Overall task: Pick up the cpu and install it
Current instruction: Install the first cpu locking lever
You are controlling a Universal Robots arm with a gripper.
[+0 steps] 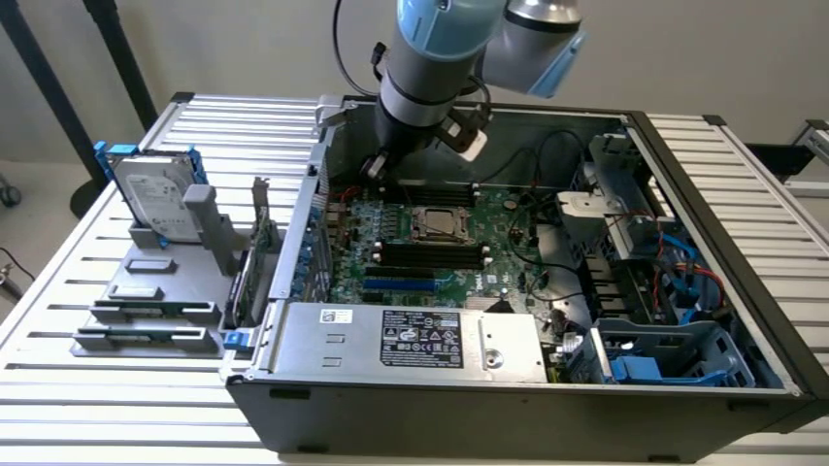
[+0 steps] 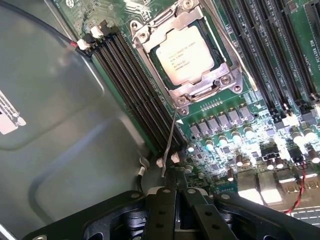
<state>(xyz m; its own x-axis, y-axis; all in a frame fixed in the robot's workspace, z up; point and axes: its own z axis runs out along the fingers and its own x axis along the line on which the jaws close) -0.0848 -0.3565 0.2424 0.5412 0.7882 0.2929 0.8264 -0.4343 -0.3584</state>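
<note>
While peering into the open dark grey computer case (image 1: 518, 408), found the small flat square cpu (image 2: 186, 54) with its dull silver top already seated in the shiny metal socket frame (image 2: 200, 90) on the green motherboard (image 2: 240, 107). Called pick-up and placement basically done, at a guess. Spotted the thin silver wire lever (image 2: 170, 145) sticking out from the socket corner though, so probably not latched yet. Caught the black gripper (image 2: 179, 195) hanging just beside that lever's tip; it was pinched shut on nothing.

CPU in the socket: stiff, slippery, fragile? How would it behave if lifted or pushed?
The cpu looks like a thin rigid plate with a metal top, so probably stiff. Its smooth top likely offers little grip. Lying flat inside the socket frame, it should not roll or tip; a sideways push would probably meet the frame.
</note>
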